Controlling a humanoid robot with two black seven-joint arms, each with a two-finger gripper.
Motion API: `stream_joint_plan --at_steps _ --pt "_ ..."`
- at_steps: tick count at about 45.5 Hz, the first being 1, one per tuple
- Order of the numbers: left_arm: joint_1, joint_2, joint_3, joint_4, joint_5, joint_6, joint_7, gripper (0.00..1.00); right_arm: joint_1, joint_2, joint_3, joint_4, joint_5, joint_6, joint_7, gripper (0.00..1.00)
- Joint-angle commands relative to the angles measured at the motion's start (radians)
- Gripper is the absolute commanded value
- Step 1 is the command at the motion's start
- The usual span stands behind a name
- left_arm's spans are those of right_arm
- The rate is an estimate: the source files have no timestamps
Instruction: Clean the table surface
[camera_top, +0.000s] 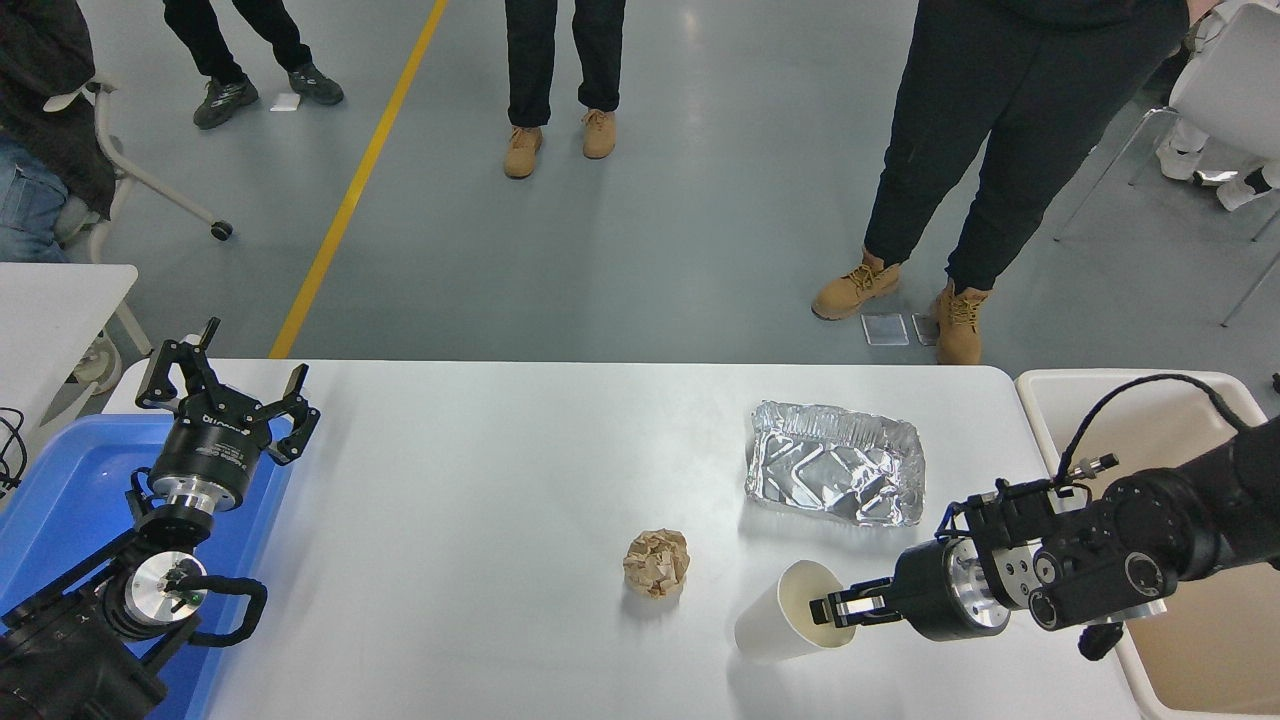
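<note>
The table surface (480, 500) is a wide white top with rounded corners. On it lie a crumpled brown paper ball (657, 562) and a dented foil tray (834, 464). A white paper cup (785, 625) hangs tilted on its side at the front right, its mouth facing right. My right gripper (835, 610) is shut on the cup's rim, one finger inside the mouth. The left gripper (222, 392) is parked open at the table's left edge, over the blue bin.
A blue bin (60, 500) stands on the left end of the table under the left arm. A beige bin (1190, 560) stands off the right edge. A smaller white table (50, 300) is at far left. Several people stand beyond the far edge.
</note>
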Motion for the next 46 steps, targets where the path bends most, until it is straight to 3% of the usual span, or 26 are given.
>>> stream_joint_plan --at_steps 1,20,46 --pt "0.000 0.000 0.000 0.000 0.001 0.000 0.000 0.99 0.084 -0.069 0.004 0.016 -0.005 0.060 0.008 0.00" --pt "0.000 0.000 0.000 0.000 0.001 0.000 0.000 0.99 0.239 -0.226 0.036 0.020 -0.037 0.224 0.031 0.00" --pt "0.000 0.000 0.000 0.000 0.001 0.000 0.000 0.99 0.336 -0.333 0.088 -0.009 -0.040 0.336 0.042 0.00"
